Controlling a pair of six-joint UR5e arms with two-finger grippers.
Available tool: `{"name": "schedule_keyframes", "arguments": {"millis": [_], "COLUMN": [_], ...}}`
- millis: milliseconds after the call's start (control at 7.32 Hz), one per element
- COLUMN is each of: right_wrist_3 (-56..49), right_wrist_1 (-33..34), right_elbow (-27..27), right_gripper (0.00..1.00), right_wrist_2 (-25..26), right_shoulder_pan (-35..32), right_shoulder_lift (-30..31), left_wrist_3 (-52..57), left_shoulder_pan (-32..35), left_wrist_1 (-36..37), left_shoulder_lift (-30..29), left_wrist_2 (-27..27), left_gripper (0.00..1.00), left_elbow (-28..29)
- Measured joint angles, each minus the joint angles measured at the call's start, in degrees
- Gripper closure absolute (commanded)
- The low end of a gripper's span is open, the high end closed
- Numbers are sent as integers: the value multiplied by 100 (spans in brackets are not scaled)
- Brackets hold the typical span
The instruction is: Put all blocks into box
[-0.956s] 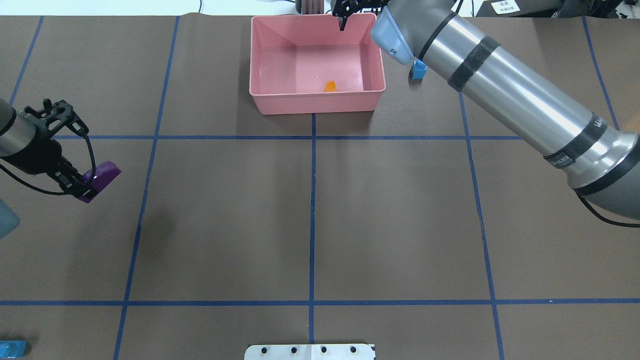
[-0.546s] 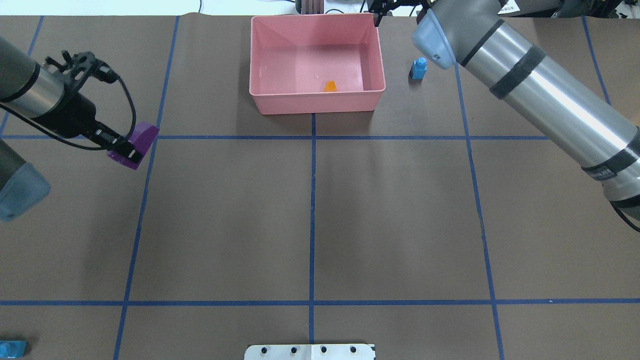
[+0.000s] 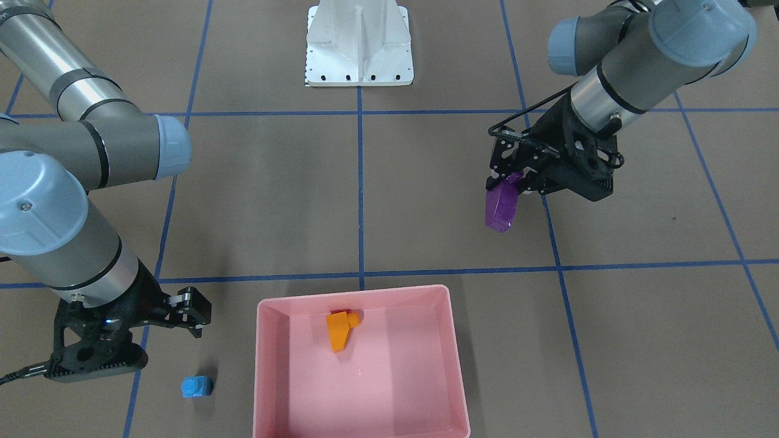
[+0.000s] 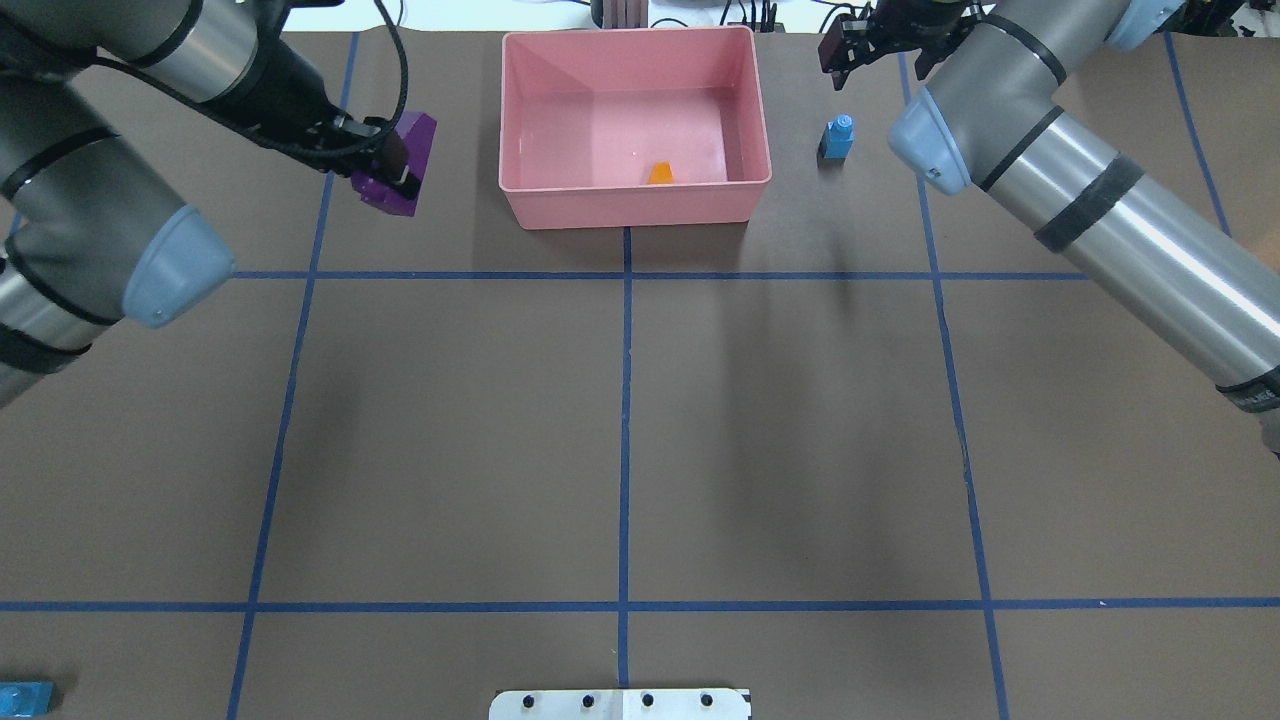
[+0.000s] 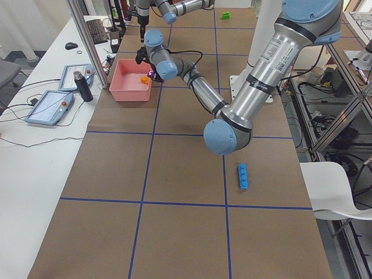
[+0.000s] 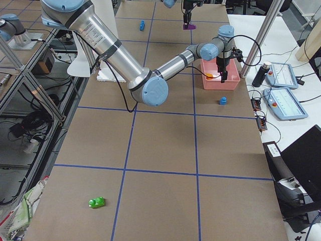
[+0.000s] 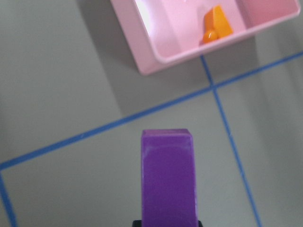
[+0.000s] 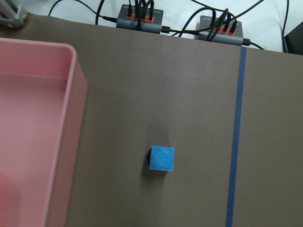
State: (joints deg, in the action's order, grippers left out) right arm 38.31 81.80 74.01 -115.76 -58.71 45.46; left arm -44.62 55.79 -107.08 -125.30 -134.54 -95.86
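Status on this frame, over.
Left gripper shut on purple block, short of box. Right gripper open, near small blue block. Orange block in box. No obstruction.

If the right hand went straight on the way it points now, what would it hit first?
Likely the table close beside the small blue block; the right hand points downward, exact line unclear.

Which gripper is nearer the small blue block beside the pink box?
Right. The right gripper hovers close by the small blue block; the left gripper, holding the purple block, is across the pink box.

two opposed overheads, shared box [image 4: 630,206]
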Motion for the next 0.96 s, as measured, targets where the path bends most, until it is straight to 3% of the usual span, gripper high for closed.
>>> {"name": "schedule_keyframes", "arguments": {"millis": [410, 956], "right_wrist_3": [204, 624], "right_wrist_1": [-1206, -2280], "right_elbow": [-722, -2180], "right_gripper": [1, 2], "right_wrist_2": [269, 400], "right_shoulder_pan": [40, 332], "right_shoulder_lift": [162, -573], "left_wrist_3": [-551, -609], "left_shoulder_pan": [-17, -39], "left_wrist_1": [-927, -1016], "left_shoulder_lift": [-1197, -1870], "left_wrist_2": [507, 833], "left_gripper": [100, 100], "left_elbow": [1695, 2497]}}
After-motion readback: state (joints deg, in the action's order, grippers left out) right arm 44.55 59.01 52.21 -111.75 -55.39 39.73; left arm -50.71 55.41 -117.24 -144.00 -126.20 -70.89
